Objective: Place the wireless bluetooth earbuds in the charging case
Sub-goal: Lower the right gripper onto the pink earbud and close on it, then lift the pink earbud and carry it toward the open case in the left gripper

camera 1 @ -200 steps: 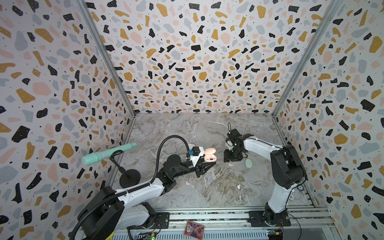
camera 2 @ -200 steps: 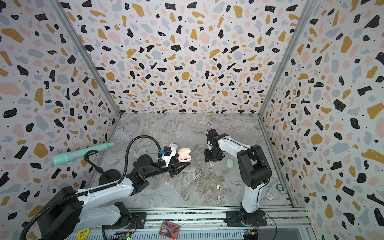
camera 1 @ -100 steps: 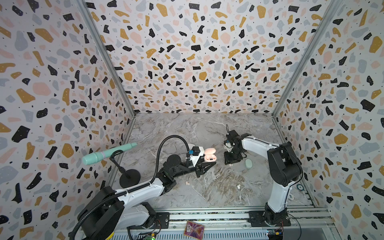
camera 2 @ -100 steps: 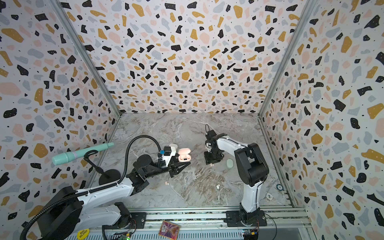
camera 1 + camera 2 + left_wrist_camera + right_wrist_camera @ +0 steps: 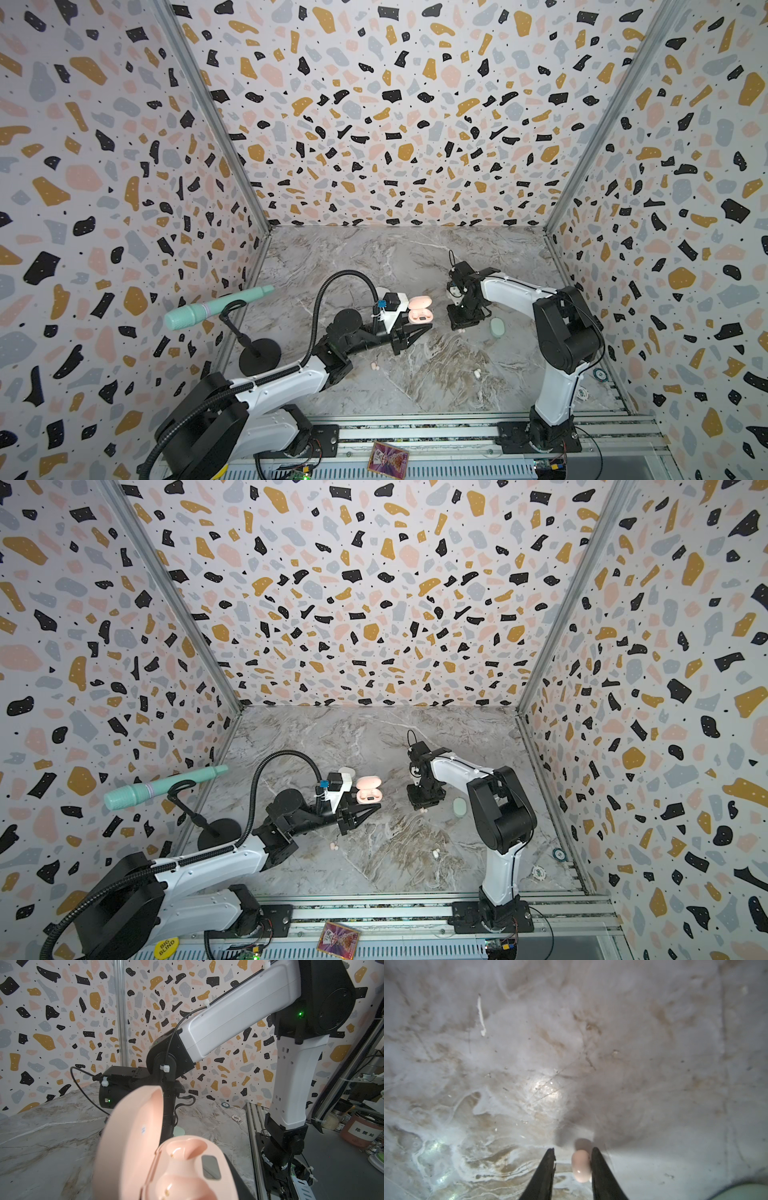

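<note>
**Containers**
- Pink charging case (image 5: 420, 311): held off the table (image 5: 374, 257), left of centre, by the left gripper (image 5: 422, 326). The jaws are clamped on its base.
- The lid is hinged open. In the left wrist view the case (image 5: 166, 1157) shows both wells bare with gold contacts exposed, and a grey panel beside them.
- Mint case (image 5: 497, 326): lies closed on the marble just right of the right gripper (image 5: 460, 328). Its contents are hidden.

**Right pincer**
- It points straight down with its tips at the tabletop, right of the pink case and apart from it.
- In the right wrist view the right gripper (image 5: 573, 1148) has its jaws narrow but not closed, straddling one pink earbud (image 5: 581, 1165).
- The bud lies on the marble and touches one finger. A gap shows on its other side.

**Loose buds**
- Pale pair (image 5: 375, 366): on the near side, beside the left forearm.
- White pair (image 5: 477, 372): on the near side, toward the right arm's base.
- Both pairs are well apart from either case.

**Edges and room**
- The far half of the table lies open up to the far wall.
- Left edge: a mint microphone (image 5: 216, 307) on a black stand, close against the wall.
- Right edge: two poker chips (image 5: 600, 374) near the right arm's base.
- Near rail: a card (image 5: 388, 455).
- Open marble lies between the two grippers.
</note>
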Robot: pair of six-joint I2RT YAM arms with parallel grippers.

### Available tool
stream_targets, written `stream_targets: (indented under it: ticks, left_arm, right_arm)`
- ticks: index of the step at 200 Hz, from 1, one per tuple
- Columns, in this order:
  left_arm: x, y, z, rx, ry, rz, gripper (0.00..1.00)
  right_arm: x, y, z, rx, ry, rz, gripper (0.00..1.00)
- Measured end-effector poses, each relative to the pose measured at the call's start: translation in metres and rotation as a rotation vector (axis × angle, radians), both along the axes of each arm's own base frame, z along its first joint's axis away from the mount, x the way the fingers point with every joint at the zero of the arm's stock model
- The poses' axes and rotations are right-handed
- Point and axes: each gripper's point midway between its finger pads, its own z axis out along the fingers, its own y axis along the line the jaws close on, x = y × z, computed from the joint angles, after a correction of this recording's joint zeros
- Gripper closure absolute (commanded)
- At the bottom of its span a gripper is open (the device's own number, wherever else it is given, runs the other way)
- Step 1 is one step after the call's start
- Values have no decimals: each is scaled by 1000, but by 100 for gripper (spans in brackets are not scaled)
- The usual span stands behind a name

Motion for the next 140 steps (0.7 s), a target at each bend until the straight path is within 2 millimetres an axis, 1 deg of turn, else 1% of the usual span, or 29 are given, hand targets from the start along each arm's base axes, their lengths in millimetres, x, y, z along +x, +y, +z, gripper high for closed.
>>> stream_targets:
  ticks: [25, 48, 112, 140]
  left_arm:
    - [0, 0, 0, 0, 1, 0, 67]
    - [0, 0, 0, 0, 1, 0, 67]
    - [0, 0, 0, -1, 2, 0, 67]
    - [0, 0, 0, -1, 2, 0, 67]
  right_arm:
    - [-4, -2, -4, -8, 11, -12, 71]
    - [-3, -3, -4, -13, 2, -26, 72]
    - [-3, -7, -5, -20, -15, -59, 86]
    - [-3, -7, -4, -17, -20, -67, 88]
